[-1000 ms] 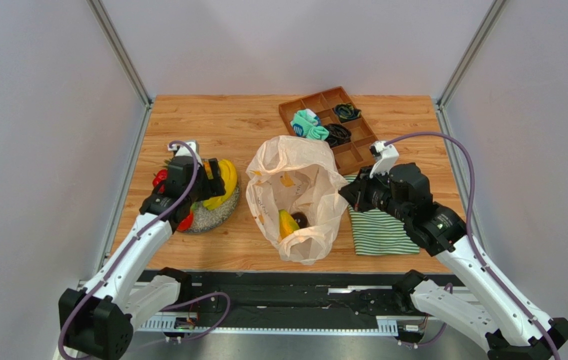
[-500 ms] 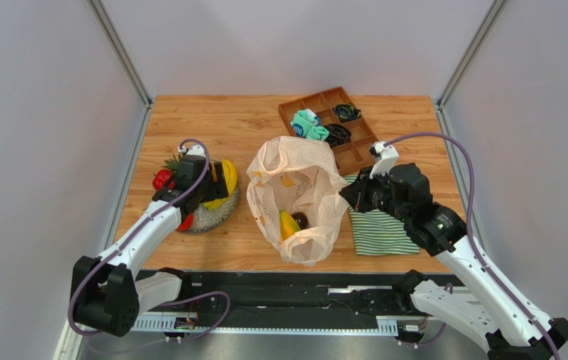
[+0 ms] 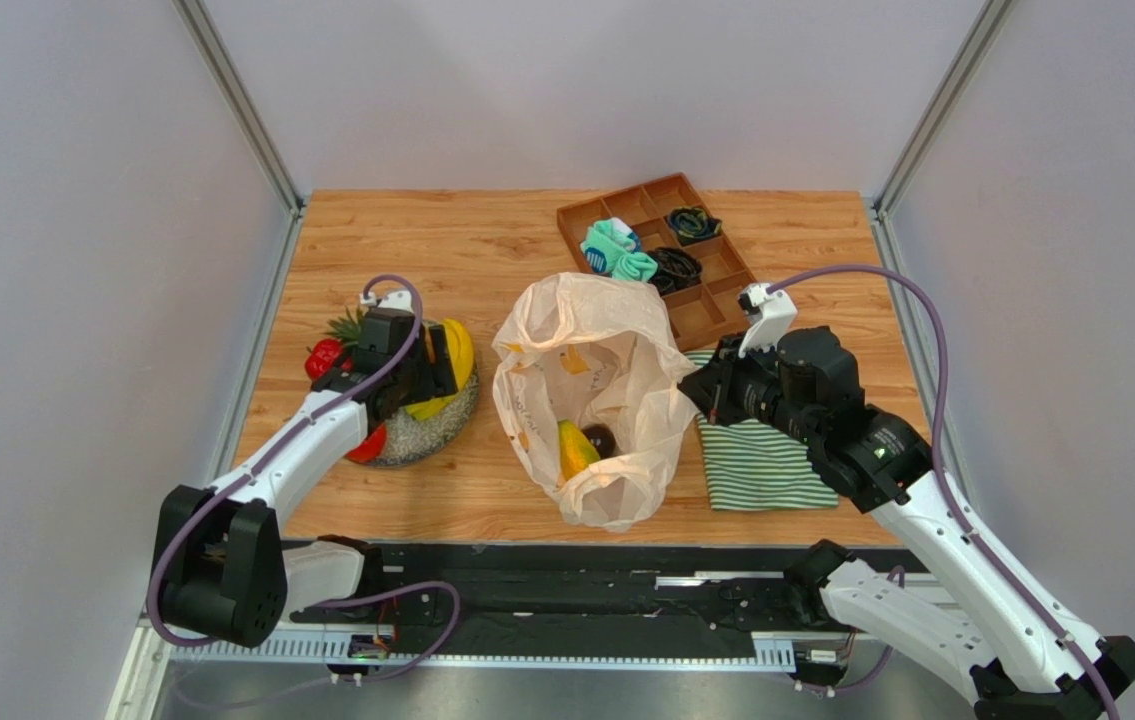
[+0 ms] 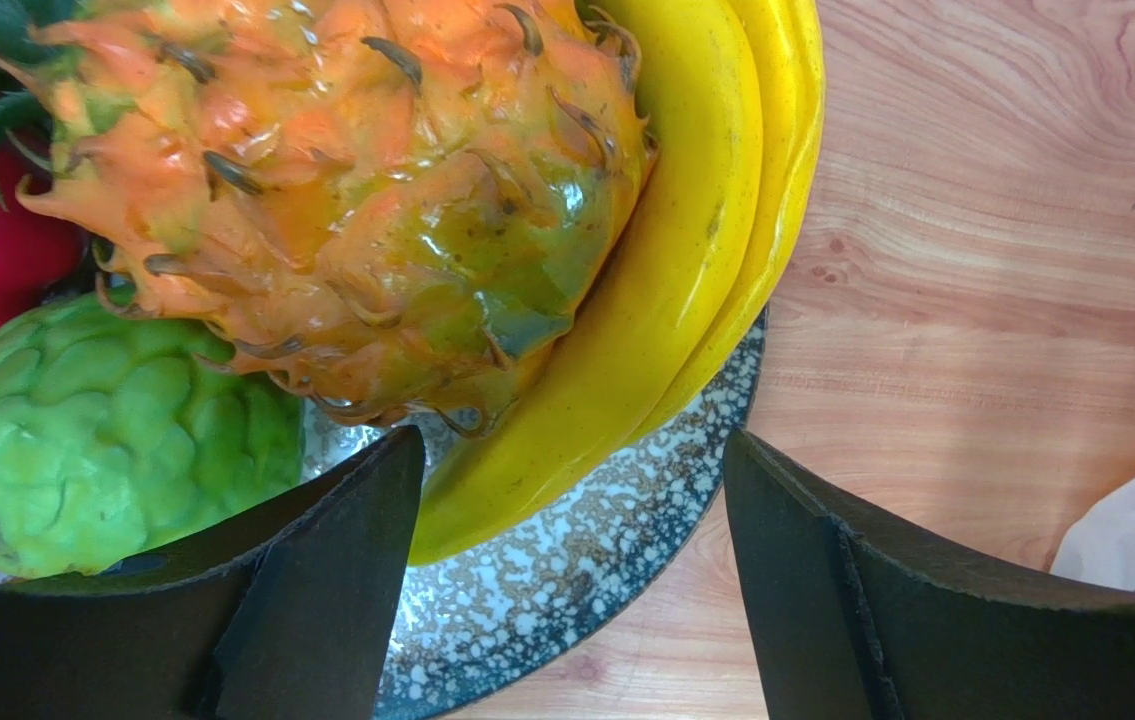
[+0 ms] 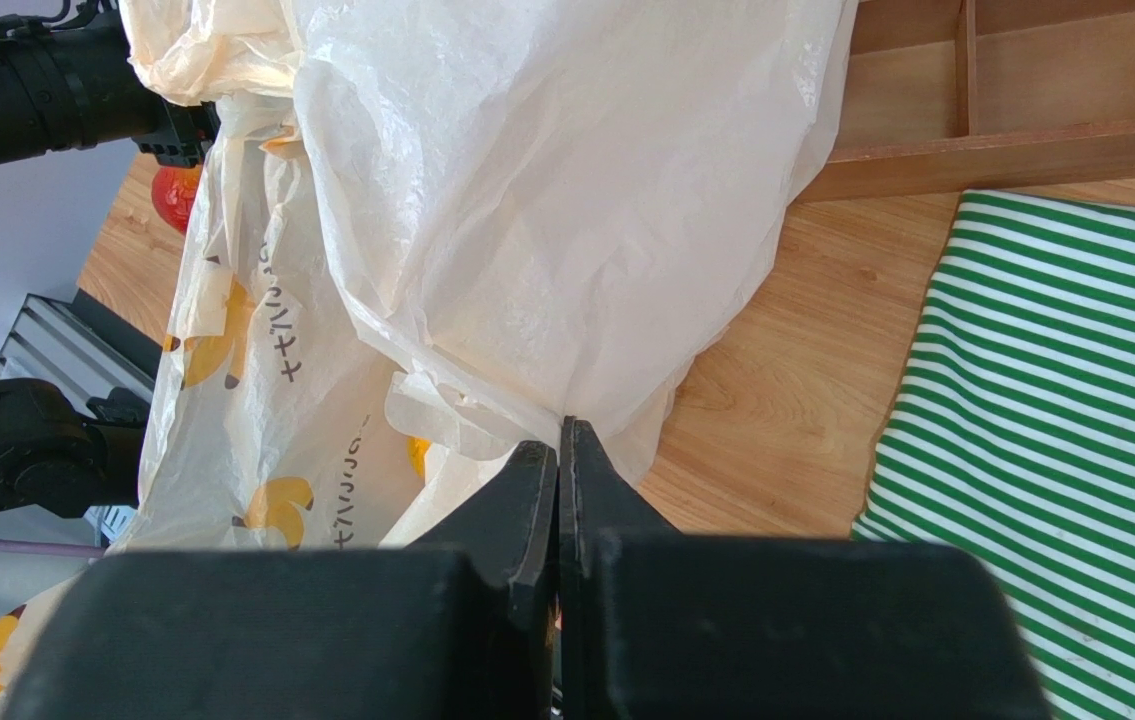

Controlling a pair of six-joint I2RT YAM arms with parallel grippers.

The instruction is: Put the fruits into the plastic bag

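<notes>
The cream plastic bag (image 3: 588, 383) lies mouth open at mid table, holding a yellow-orange fruit (image 3: 575, 447) and a dark one (image 3: 603, 440). My right gripper (image 3: 696, 393) is shut on the bag's right edge (image 5: 528, 225). A speckled plate (image 3: 416, 432) at the left carries the orange pineapple (image 4: 363, 195), yellow banana (image 4: 678, 285), a green fruit (image 4: 93, 435) and red ones (image 3: 322, 357). My left gripper (image 4: 573, 495) hangs open just above the plate's right rim, jaws either side of the banana's lower end, holding nothing.
A wooden divided tray (image 3: 663, 255) with teal and black cloth bundles stands at the back right. A green-and-white striped cloth (image 3: 761, 450) lies under my right arm. The metal frame rail runs along the table's near edge.
My left gripper has moved down over the plate, uncovering more of the red fruit and the pineapple crown. My right gripper has stayed still on the bag.
</notes>
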